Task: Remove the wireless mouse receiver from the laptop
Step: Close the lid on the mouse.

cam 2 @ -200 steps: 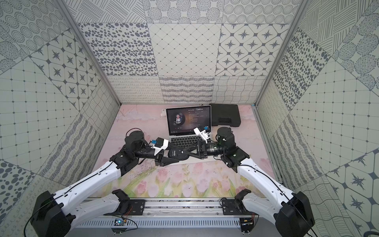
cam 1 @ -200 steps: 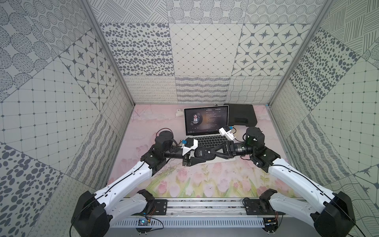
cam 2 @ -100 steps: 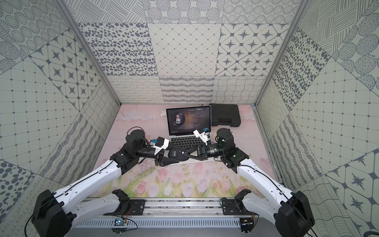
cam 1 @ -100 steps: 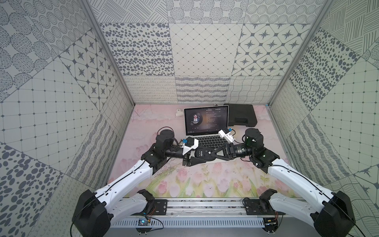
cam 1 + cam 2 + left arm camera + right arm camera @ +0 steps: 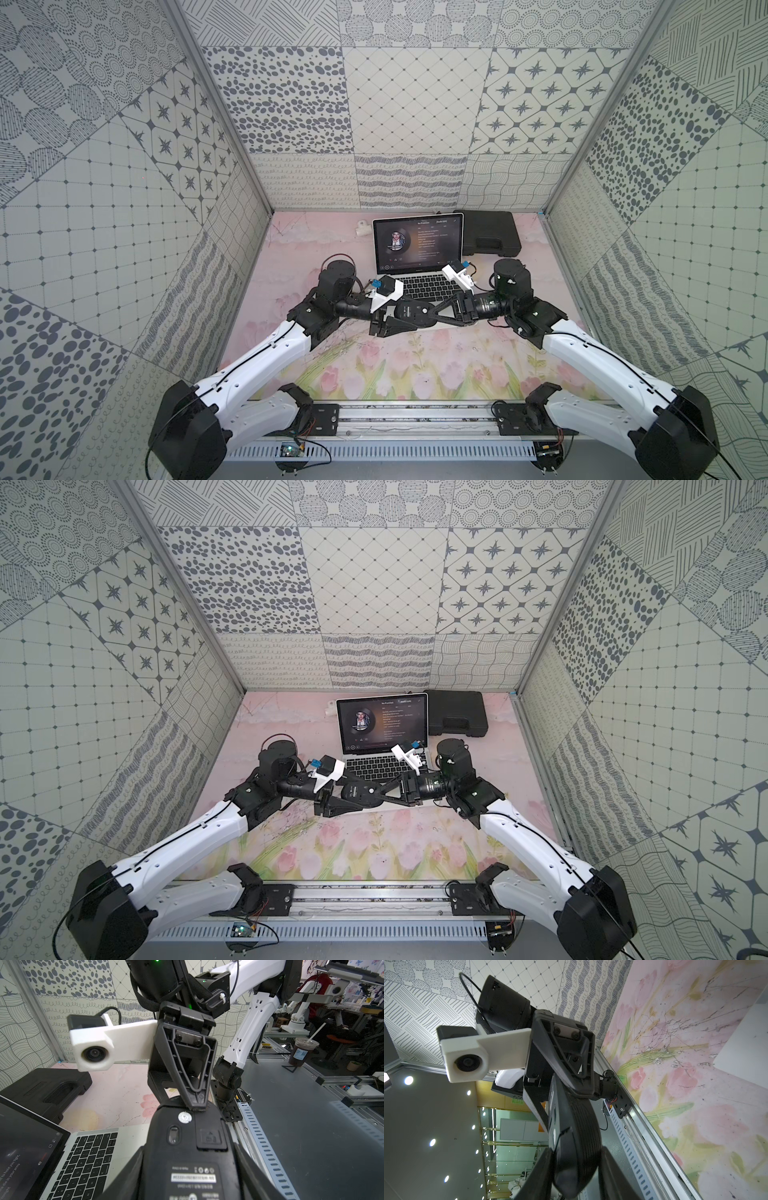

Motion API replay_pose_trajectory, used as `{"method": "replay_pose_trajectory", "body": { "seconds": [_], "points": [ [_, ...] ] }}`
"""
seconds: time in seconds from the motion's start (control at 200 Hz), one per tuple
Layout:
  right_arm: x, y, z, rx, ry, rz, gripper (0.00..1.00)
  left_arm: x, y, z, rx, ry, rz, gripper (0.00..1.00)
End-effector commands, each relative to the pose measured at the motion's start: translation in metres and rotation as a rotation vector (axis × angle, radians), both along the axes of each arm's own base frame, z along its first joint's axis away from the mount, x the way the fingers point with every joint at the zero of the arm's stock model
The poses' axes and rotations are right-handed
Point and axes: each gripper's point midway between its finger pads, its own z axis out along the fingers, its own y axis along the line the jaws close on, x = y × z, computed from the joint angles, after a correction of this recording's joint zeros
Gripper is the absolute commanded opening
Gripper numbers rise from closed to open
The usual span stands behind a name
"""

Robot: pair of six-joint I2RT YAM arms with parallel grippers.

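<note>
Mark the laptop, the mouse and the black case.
laptop (image 5: 417, 245): in a top view, middle of the lit screen.
mouse (image 5: 187, 1153): left wrist view, flat underside just above the label.
case (image 5: 486, 226): in a top view, lid behind the handle recess.

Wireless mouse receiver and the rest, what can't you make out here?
No view shows the wireless mouse receiver; the sides of the laptop are too small in both top views.
Label on the mouse, left wrist view: print blurred.
Grip of the right fingers on the mouse: both wrist views leave it unclear.
</note>
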Motion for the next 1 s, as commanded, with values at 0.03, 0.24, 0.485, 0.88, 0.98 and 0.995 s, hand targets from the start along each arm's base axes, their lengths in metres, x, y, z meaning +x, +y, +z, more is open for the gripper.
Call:
{"method": "replay_pose_trajectory", "body": {
  "seconds": [0.03, 0.24, 0.485, 0.88, 0.98, 0.995],
  "points": [
    [-0.005, 0.007, -0.001, -0.006, -0.035, 0.037, 0.38, 0.003, -0.001, 0.018, -0.043, 0.006, 0.000, 0.00],
    [-0.006, 0.010, -0.006, -0.031, -0.036, 0.043, 0.38, 0.003, -0.001, 0.020, -0.054, 0.006, 0.001, 0.00],
    [-0.008, 0.016, -0.008, -0.056, -0.049, 0.054, 0.42, 0.004, -0.001, 0.027, -0.083, 0.011, 0.003, 0.00],
    [-0.007, 0.032, -0.026, -0.111, -0.033, 0.071, 0.42, 0.002, 0.002, 0.037, -0.118, -0.015, 0.023, 0.00],
    [-0.009, 0.037, -0.026, -0.112, -0.034, 0.083, 0.42, 0.002, 0.002, 0.037, -0.125, -0.015, 0.022, 0.00],
    [-0.009, 0.038, -0.026, -0.113, -0.034, 0.082, 0.42, 0.002, 0.002, 0.037, -0.124, -0.013, 0.022, 0.00]
  ]
}}
